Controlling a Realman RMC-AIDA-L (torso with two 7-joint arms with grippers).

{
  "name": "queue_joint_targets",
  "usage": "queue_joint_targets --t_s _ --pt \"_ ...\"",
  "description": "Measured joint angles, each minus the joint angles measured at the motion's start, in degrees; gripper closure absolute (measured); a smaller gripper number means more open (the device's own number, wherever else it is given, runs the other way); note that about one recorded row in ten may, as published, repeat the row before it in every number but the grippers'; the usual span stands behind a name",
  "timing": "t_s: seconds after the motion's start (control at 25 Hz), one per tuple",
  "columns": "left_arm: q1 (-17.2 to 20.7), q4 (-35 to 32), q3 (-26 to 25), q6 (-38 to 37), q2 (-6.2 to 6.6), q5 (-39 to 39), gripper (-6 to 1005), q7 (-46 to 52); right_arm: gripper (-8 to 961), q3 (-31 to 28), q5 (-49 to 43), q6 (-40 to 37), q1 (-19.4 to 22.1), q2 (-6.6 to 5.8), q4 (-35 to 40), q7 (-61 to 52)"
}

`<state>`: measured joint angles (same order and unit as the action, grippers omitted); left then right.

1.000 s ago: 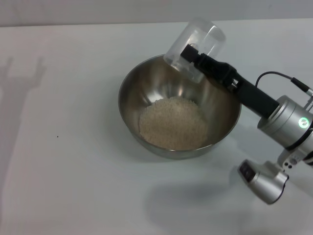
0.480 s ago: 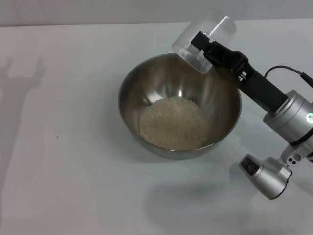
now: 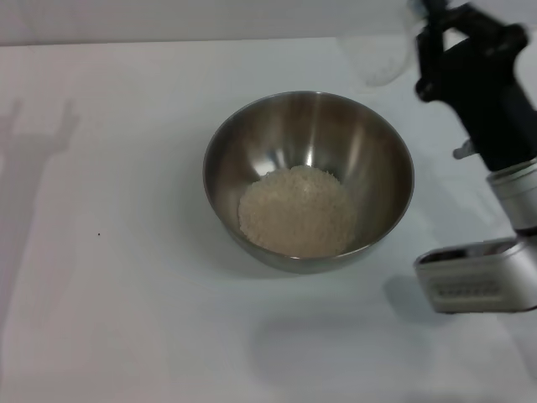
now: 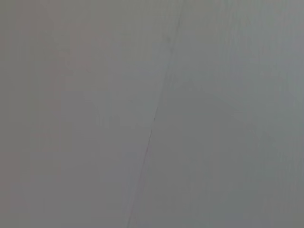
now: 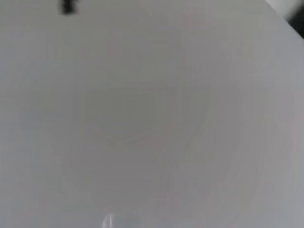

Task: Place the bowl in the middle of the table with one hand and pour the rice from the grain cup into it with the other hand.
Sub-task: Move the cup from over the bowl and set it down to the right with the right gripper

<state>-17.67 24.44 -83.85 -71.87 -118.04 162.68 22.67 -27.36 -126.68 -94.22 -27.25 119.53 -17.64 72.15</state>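
White table [image 3: 126, 252] is shown bearing the bowl [image 3: 382, 159] at centre, the rice [image 3: 298, 210] heaped inside. Beyond its far right rim, the grain cup [image 3: 377, 60] is gripped by the right gripper [image 3: 428, 42].

The right arm [image 3: 512, 189] has a shiny silver round part. Above it sits a big black blocky part [image 3: 482, 88]. Low down, a silver box [image 3: 477, 284] with a dark ribbed front sticks out.
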Motion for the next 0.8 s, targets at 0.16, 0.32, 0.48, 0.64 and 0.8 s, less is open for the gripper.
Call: queue_joint_targets --t_s 0.16,0.32,0.48,0.64,0.8 --pt "0.11 0.0 0.01 -0.27 0.0 0.0 135 0.0 942 -5.99 0.03 -0.19 2.68 0.06 -3.4 -13.53" --pt "0.12 0.0 0.01 -0.32 0.0 0.0 135 0.0 941 -10.2 0.04 -0.52 5.06 0.08 -5.61 -26.5" --pt "0.18 0.0 0.01 -0.63 0.0 0.0 135 0.0 939 -11.64 1.15 -0.48 6.45 0.09 -6.04 -41.32" --pt "0.26 0.0 0.07 -1.09 0.0 0.0 135 0.0 939 -11.18 4.98 1.62 6.61 0.09 -5.41 -53.14" --pt "0.39 0.07 0.1 -1.46 0.0 0.0 135 0.25 939 -11.18 8.16 5.17 6.75 0.09 -5.39 -59.12"
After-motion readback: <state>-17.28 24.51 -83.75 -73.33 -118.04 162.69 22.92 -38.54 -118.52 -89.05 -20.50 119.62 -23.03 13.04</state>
